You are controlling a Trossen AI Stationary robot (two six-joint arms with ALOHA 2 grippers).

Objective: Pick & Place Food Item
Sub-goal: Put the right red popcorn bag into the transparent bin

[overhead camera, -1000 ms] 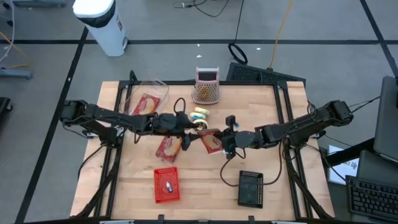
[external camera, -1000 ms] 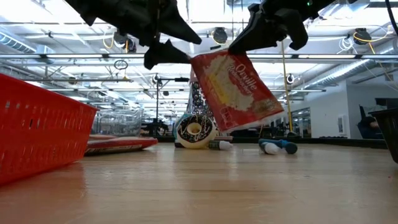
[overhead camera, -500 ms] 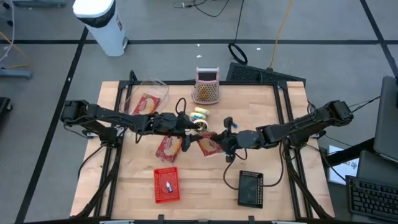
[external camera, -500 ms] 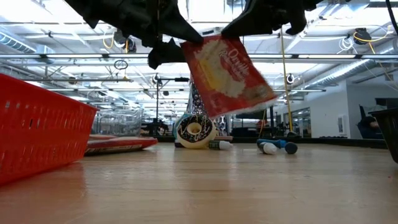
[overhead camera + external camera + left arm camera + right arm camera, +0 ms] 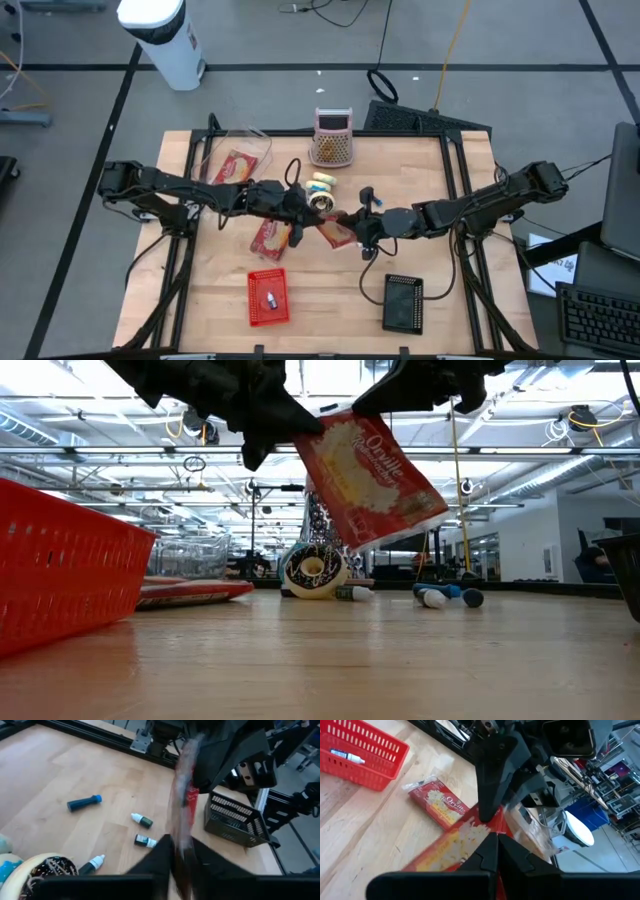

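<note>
A red popcorn packet hangs above the middle of the table, between my two grippers. My left gripper comes from the table's left and is shut on the packet's left end. My right gripper comes from the right and is shut on the same packet. In the left wrist view the packet shows edge-on, with the right arm behind it. A second, similar packet lies flat on the table below the left gripper. My left gripper pinches the packet's upper left corner between its two fingers, coming nearly level from the table's left. In its wrist view the thin edge runs up from between the shut fingers. The packet is clear of the table. My right gripper pinches the packet at its top edge, coming from the table's right and slanting a little downward. In its wrist view the printed face spreads out just beyond the shut fingers. The packet hangs tilted below the fingers, lifted clear.
A red basket with a small bottle and a black basket stand near the front edge. A donut, small bottles and a blue marker lie mid-table. A mesh basket and a clear bag sit at the back.
My left gripper has shut on the packet's upper left corner; its fingers stood open beside that corner before. My right gripper has carried the packet a little toward the left gripper and up; the packet stays tilted and clear of the table.
</note>
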